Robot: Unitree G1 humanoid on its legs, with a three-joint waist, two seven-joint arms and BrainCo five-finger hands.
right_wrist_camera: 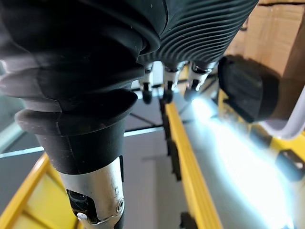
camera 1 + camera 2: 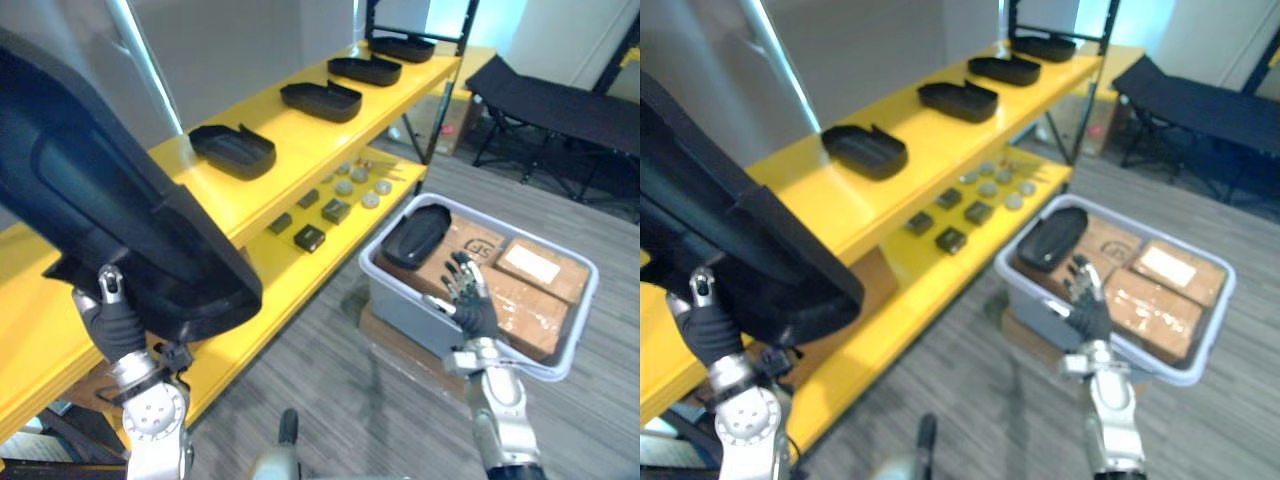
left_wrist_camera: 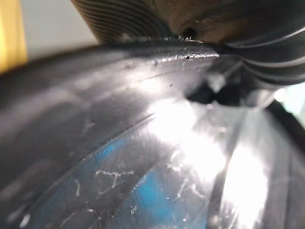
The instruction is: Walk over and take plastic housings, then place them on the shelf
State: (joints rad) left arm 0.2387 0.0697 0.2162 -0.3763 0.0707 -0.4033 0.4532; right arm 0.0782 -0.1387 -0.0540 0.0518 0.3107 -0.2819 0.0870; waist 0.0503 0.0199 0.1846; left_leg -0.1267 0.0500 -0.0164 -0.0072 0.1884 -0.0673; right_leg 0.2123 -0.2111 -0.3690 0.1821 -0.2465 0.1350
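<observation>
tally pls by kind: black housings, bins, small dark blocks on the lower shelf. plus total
housings: 6 (4 on the top shelf, 1 in the bin, 1 held up by the left hand)
grey bin: 1
small dark blocks on the lower shelf: 4
Total: 11

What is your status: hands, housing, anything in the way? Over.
Left hand gripping one housing, raised beside the shelf. Right hand open at the bin; another housing lies inside. Four housings already on the shelf top.
</observation>
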